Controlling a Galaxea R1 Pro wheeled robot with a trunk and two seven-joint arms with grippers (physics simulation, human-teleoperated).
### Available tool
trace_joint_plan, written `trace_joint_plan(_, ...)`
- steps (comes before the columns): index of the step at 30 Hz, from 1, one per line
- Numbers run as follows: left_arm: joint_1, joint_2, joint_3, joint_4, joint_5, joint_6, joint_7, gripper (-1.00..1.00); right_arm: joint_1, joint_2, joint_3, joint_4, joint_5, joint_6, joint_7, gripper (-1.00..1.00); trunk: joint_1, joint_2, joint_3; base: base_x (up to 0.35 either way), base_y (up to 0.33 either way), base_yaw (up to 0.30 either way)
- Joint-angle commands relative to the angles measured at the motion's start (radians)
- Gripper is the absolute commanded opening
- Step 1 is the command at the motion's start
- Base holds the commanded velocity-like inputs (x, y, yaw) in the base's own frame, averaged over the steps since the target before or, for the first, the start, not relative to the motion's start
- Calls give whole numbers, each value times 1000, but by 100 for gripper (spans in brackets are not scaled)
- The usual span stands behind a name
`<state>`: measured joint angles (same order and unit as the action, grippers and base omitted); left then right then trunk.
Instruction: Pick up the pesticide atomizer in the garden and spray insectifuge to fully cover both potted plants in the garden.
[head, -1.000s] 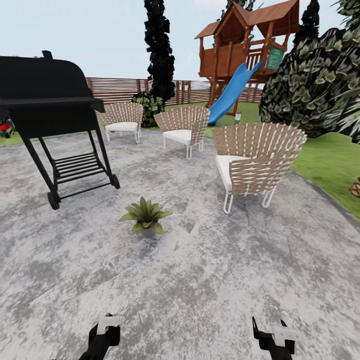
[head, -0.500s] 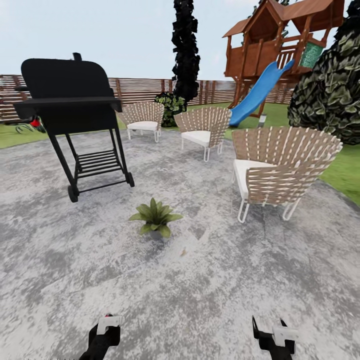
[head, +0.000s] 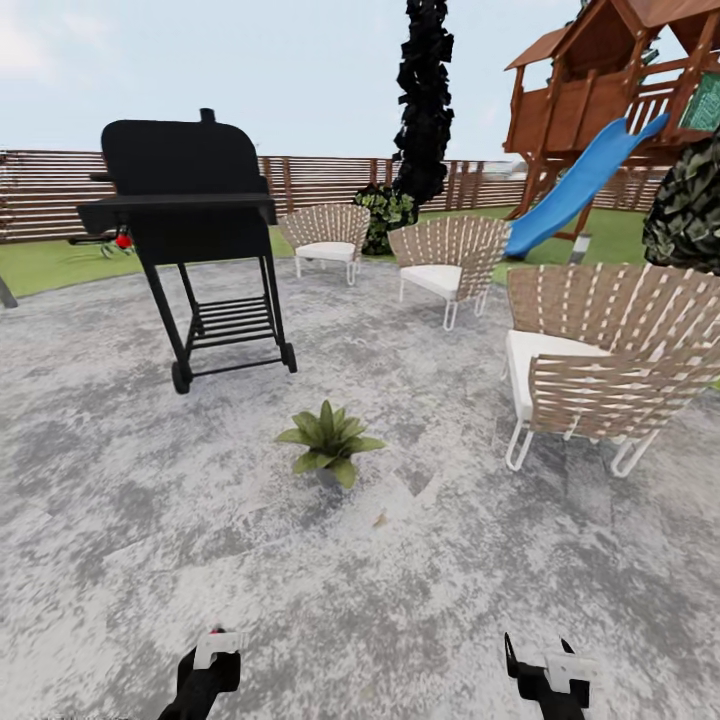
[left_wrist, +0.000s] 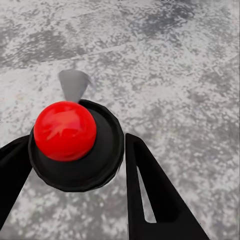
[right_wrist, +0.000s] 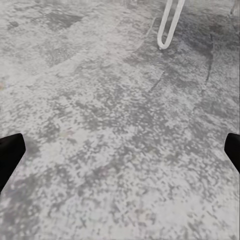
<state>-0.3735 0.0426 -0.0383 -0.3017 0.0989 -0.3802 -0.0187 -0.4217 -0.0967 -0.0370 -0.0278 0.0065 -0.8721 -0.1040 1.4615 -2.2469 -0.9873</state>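
One potted plant (head: 330, 443), a low rosette of pointed green leaves, stands on the grey paved patio (head: 150, 500) ahead of me, slightly left of centre. My left gripper (head: 213, 648) sits at the bottom edge of the head view. In the left wrist view its fingers (left_wrist: 150, 190) are shut on the pesticide atomizer (left_wrist: 75, 145), seen from above as a dark round top with a red knob. My right gripper (head: 546, 665) is low on the right. It stands open, its fingertips (right_wrist: 10, 152) far apart over bare paving.
A black wheeled grill (head: 195, 215) stands to the back left of the plant. Three woven chairs (head: 600, 360) (head: 445, 255) (head: 325, 232) line the right and back. Behind are a brown slatted fence (head: 50, 190), a dark tree (head: 425, 100) and a playhouse with a blue slide (head: 580, 185).
The whole picture has shifted to the right, so the camera has turned left. The plant and the nearest chair also look slightly closer. Both grippers keep their places in the view.
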Motion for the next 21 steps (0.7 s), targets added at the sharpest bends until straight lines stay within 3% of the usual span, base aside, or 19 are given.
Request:
trace_joint_plan(1, -1, 0, -4, 1, 10, -3, -1, -100, 0, 0, -3, 0, 1, -2, 0, 100, 0, 0, -1, 159, -233, 276)
trace_joint_plan(16, -1, 0, -5, 1, 10, -3, -1, -100, 0, 0, -3, 0, 1, -2, 0, 100, 0, 0, -1, 32, -36, 274)
trace_joint_plan(21, -1, 0, -5, 1, 10, -3, -1, -100, 0, 0, -3, 0, 1, -2, 0, 100, 0, 0, -1, 167, -108, 54)
